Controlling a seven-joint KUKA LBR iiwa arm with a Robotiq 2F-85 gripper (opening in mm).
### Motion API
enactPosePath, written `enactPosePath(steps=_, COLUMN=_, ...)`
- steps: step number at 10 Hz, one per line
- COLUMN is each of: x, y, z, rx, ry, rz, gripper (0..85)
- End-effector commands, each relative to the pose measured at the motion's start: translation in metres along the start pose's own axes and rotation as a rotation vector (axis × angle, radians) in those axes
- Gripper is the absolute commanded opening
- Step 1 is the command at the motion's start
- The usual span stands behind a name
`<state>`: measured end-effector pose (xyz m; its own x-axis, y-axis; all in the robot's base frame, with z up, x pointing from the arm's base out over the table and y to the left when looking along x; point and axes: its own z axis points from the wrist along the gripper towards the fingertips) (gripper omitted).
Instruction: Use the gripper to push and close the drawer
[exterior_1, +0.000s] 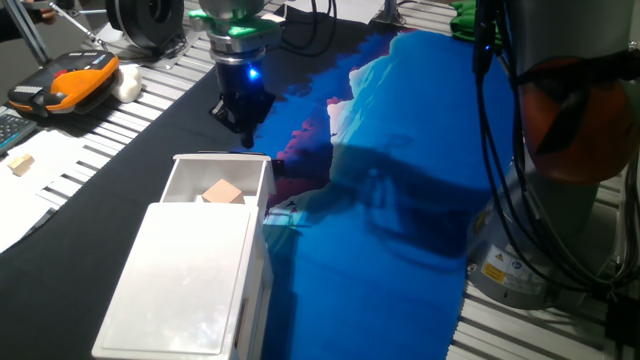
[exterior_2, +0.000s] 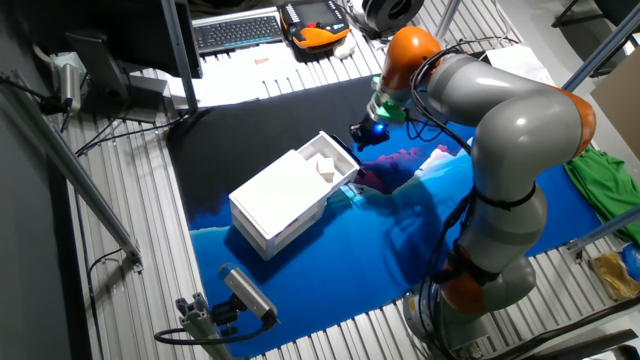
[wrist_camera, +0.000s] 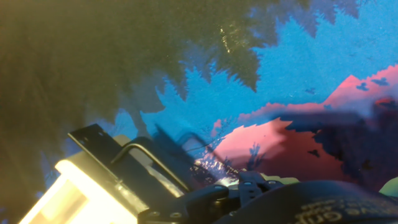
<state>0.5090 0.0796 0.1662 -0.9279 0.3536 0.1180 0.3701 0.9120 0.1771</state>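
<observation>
A ribbed metal table (exterior_2: 130, 230) carries a cloth (exterior_2: 330, 270), black at one end and bright blue with pink patches at the other. At the far edge lie a keyboard (exterior_2: 237, 30) and an orange and black handset (exterior_1: 65, 82). A green cloth (exterior_2: 605, 175) lies beside the table.

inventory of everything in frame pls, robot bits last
White thin-walled plastic drawer: 1, white, pulled partly out of its casing toward the gripper.
White glossy box casing: 1, white, on the cloth, near side.
Tan wooden block: 1, tan, inside the drawer.
Blue printed cloth: 1, blue and pink, covering the table.
Orange-and-black handheld pendant: 1, table's far left edge.
Black keyboard: 1, black, far side.
Green fabric: 1, beside the arm.
Black two-finger gripper: 1, blue-lit, just beyond the drawer front.
</observation>
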Motion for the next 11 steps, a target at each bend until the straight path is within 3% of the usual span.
enactPosePath(steps=1, x=0.001, y=0.003, z=-0.001, rx=0.002, ry=-0.001, rz=0.005, gripper=0.0)
enactPosePath(steps=3, x=0.002, y=0.006, z=-0.003, rx=0.007, ry=-0.001, rz=0.008, gripper=0.0)
enactPosePath(steps=7, x=-0.005, y=0.011, z=0.001, rx=0.013, ry=-0.001, rz=0.009, gripper=0.0)
enactPosePath(steps=11, x=-0.004, y=0.016, z=0.000, rx=0.020, ry=-0.002, rz=0.017, gripper=0.0)
